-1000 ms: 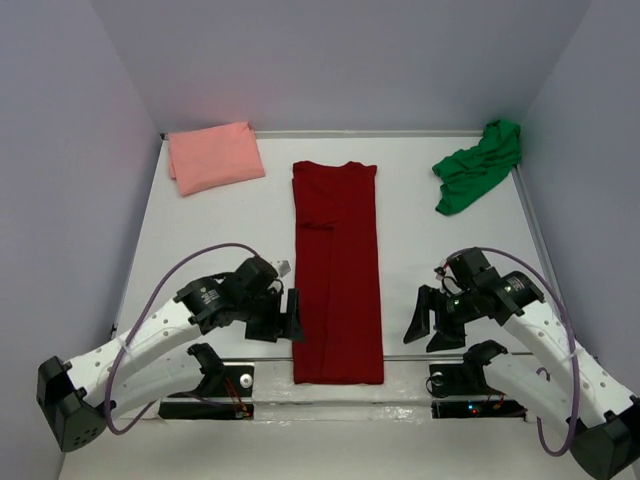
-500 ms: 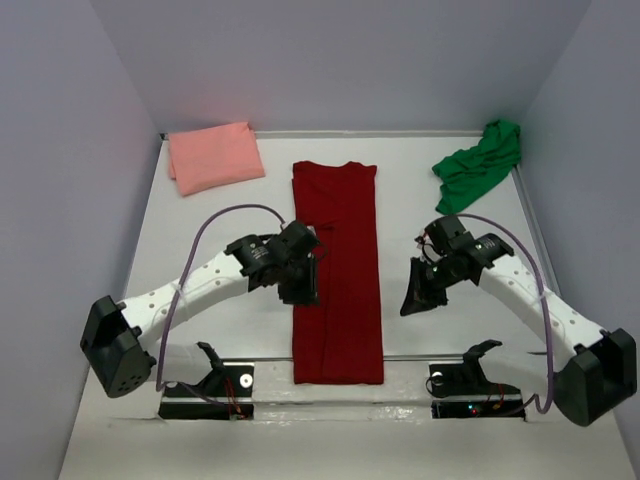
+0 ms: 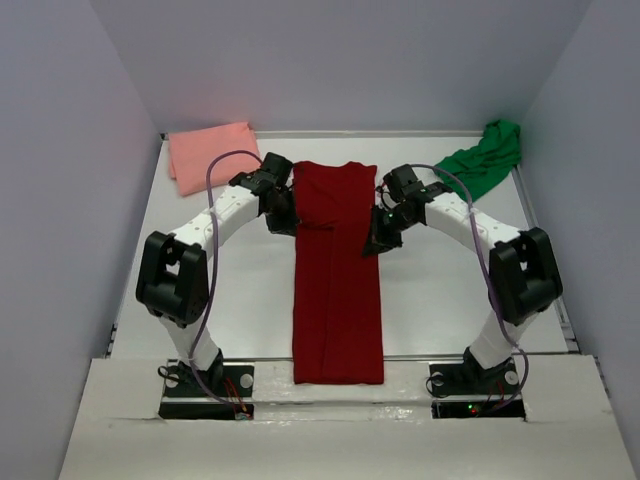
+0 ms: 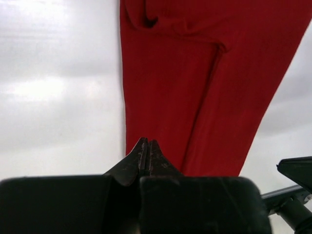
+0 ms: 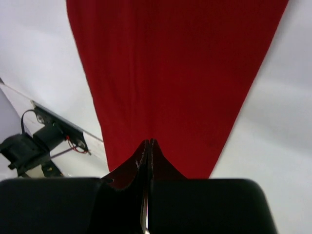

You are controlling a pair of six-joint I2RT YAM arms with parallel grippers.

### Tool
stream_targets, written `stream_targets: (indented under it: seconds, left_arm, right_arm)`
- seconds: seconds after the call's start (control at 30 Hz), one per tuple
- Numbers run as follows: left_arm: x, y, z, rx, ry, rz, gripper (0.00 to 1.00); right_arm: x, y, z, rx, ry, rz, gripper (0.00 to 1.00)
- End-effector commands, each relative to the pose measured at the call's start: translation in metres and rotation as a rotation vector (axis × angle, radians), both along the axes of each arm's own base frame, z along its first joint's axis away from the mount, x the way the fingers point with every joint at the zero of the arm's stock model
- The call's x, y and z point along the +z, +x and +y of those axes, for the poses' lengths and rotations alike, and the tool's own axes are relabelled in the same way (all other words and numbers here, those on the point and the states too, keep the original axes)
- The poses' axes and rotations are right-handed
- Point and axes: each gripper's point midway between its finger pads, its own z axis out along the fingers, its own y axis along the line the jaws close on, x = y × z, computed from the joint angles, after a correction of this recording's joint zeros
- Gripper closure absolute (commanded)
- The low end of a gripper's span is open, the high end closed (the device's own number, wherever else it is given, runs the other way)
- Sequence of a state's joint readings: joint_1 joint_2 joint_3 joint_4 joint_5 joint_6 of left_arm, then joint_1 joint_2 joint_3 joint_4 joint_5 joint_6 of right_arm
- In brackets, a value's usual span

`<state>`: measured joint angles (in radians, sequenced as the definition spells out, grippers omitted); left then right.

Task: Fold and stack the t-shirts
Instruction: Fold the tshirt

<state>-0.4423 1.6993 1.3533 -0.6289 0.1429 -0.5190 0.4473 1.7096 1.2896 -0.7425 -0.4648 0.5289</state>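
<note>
Centre: dark red t-shirt (image 3: pixel 338 300) flat, running 12 to 6. Wrist views: left gripper (image 4: pixel 146 144), right gripper (image 5: pixel 148 143) fully closed over its side edges, grip unclear. Top view only: pink t-shirt (image 3: pixel 213 156) at 11 o'clock, green t-shirt (image 3: pixel 484 162) at 1.

Soft, even light falls from overhead, and the top view is bright and sharp, with faint shadows beside the arms. In the left wrist view pale glare bands cross the white table (image 4: pixel 58 97). Up close, the left gripper (image 4: pixel 147 146) and right gripper (image 5: pixel 147 146) blur into black masses, and the dark red t-shirt (image 4: pixel 185 97) looks slightly soft.
</note>
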Motion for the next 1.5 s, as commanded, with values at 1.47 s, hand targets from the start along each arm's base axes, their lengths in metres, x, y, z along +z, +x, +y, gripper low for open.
stream_targets:
  seconds: [1.47]
  left_arm:
    - [-0.094, 0.021, -0.036, -0.226, 0.032, 0.13, 1.0]
  right_arm:
    - [-0.084, 0.091, -0.006, -0.075, -0.14, -0.004, 1.0]
